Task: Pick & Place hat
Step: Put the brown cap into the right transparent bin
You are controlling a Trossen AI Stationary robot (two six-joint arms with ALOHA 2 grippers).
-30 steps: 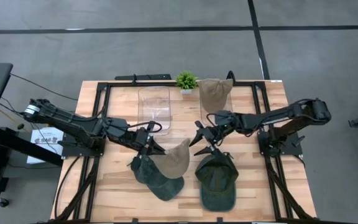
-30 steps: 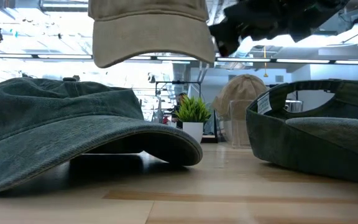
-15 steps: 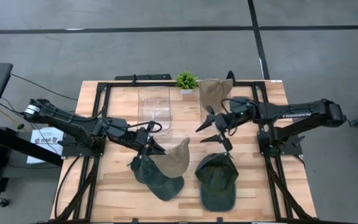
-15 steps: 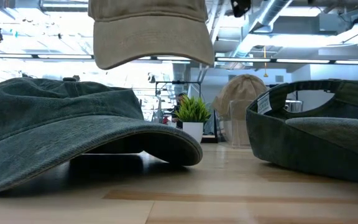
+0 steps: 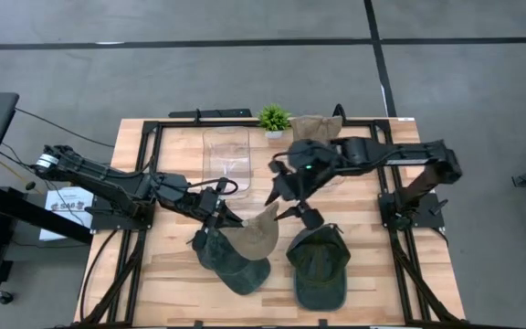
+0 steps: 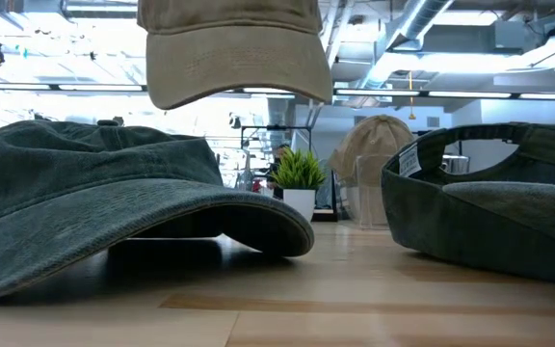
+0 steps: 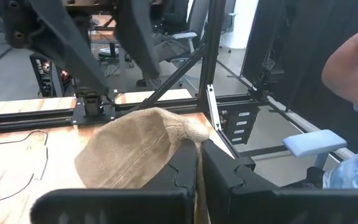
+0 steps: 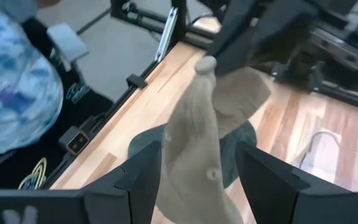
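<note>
Gripping the tan hat (image 5: 261, 231) aloft, the left gripper (image 5: 229, 217) faces the spread-open right gripper (image 5: 290, 195) (nearer the table's far edge).

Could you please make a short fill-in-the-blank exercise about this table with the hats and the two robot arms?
1. The left hand holds up the ____ hat.
2. That hat hangs above a dark ____ hat.
3. The open right hand holds ____.
4. Beside the small plant lies another ____ hat.

Missing words: tan; green; nothing; tan
</note>
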